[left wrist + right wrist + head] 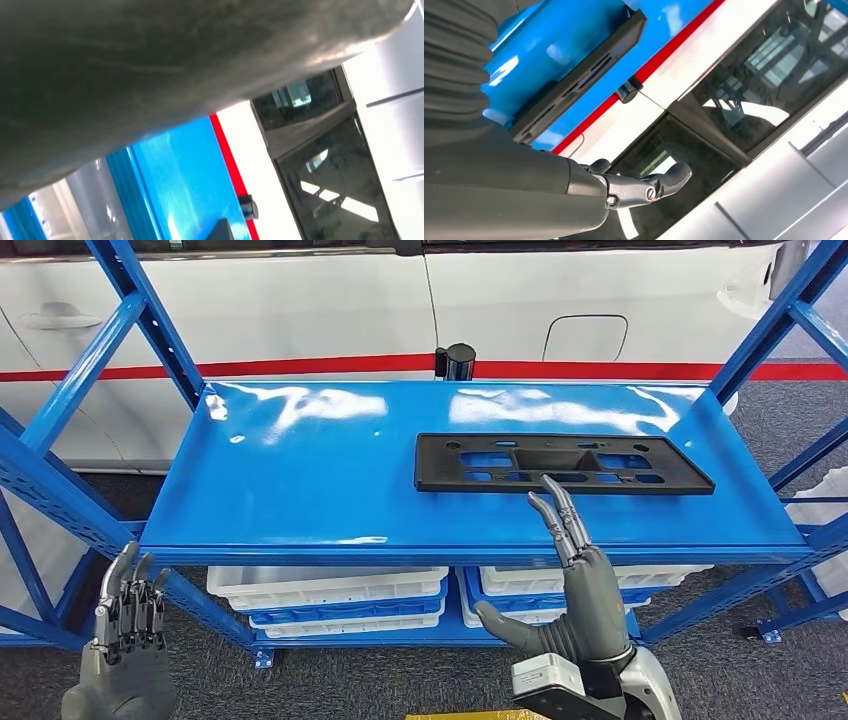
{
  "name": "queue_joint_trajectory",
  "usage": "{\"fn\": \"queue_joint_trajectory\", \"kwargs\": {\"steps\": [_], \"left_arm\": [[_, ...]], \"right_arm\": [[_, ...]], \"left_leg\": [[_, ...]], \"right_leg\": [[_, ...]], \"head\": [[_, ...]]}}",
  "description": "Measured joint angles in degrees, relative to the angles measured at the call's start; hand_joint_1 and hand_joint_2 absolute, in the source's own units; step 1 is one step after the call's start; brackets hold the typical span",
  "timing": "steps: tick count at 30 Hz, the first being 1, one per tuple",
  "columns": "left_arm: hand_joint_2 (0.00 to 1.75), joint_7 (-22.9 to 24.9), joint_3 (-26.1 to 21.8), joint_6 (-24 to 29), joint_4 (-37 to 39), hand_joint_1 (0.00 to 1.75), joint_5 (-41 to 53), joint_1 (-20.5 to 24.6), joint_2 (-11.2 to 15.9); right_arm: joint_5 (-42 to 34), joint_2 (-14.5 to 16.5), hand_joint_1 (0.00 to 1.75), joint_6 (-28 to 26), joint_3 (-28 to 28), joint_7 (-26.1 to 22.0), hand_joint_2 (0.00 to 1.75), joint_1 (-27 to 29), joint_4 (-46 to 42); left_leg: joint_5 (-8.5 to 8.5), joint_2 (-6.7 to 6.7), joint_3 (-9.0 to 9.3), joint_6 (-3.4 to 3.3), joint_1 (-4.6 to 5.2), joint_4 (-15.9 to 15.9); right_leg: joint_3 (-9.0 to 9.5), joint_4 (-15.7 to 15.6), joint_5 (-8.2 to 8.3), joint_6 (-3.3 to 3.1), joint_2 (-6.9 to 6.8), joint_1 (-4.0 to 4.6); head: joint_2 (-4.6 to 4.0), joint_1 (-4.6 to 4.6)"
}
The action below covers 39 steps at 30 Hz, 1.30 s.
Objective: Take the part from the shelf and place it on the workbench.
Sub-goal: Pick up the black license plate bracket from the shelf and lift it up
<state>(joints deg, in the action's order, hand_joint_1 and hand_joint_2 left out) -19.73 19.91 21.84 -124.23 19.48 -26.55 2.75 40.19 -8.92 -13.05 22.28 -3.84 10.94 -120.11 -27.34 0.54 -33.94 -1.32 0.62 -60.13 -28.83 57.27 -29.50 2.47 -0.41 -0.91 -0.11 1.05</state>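
The left hand [150, 65] spreads as a blurred grey mass across much of the left wrist view. Beyond it lies the glossy blue shelf [185, 185], with a dark corner of the part [223, 231] on it. A red stripe [227, 155] runs along the white vehicle [260, 160], beside its dark windows [340, 185]. A small black cylinder [248, 207] stands at the shelf's edge.

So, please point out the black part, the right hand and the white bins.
black part [562, 463], head view, middle of the flat frame.
right hand [590, 585], head view, back of the palm.
white bins [330, 587], head view, rim of the left stack.

text: none legible | labels: none | brands: none | numbers: none | signs: none
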Motion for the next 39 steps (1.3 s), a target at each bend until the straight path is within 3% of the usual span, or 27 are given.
{"fn": "queue_joint_trajectory", "kwargs": {"steps": [10, 20, 25, 39], "left_arm": [[0.00, 0.0, -0.4, -4.5, 0.3, 0.00, -2.4, 0.6, -0.1], [0.00, -0.1, -0.8, -5.6, 0.5, 0.00, -3.5, 0.9, -0.1], [0.00, -0.1, -0.8, -7.0, 0.6, 0.00, -4.9, 1.2, -0.1], [0.00, 0.9, -0.8, -10.3, 2.3, 0.00, -7.6, 3.7, 0.0]], "right_arm": [[8.0, 0.1, 0.00, 3.0, 2.1, 3.0, 1.75, -5.7, 2.3], [8.9, 0.1, 0.00, 3.9, 3.0, 4.1, 1.75, -8.3, 4.4], [10.7, 0.1, 0.00, 7.3, 3.9, 7.2, 1.75, -10.5, 5.6], [11.3, 0.0, 0.00, 8.8, 3.3, 10.0, 1.75, -17.5, 17.3]], "left_leg": [[0.00, 0.01, -0.01, 0.00, 0.00, 0.0], [0.01, 0.00, -0.05, 0.00, 0.00, 0.0], [0.02, 0.00, -0.02, 0.00, 0.00, 0.0], [0.07, 0.01, 0.06, -0.06, 0.01, 0.0]], "right_leg": [[-0.01, 0.0, 0.00, 0.00, 0.00, 0.01], [0.24, 0.0, 0.01, 0.00, 0.00, 0.00], [0.49, 0.0, 0.02, 0.01, 0.00, 0.01], [0.59, 0.0, 0.04, 0.02, -0.01, 0.00]], "head": [[0.00, 0.00], [0.00, -0.01], [0.00, 0.00], [0.00, -0.01]]}}
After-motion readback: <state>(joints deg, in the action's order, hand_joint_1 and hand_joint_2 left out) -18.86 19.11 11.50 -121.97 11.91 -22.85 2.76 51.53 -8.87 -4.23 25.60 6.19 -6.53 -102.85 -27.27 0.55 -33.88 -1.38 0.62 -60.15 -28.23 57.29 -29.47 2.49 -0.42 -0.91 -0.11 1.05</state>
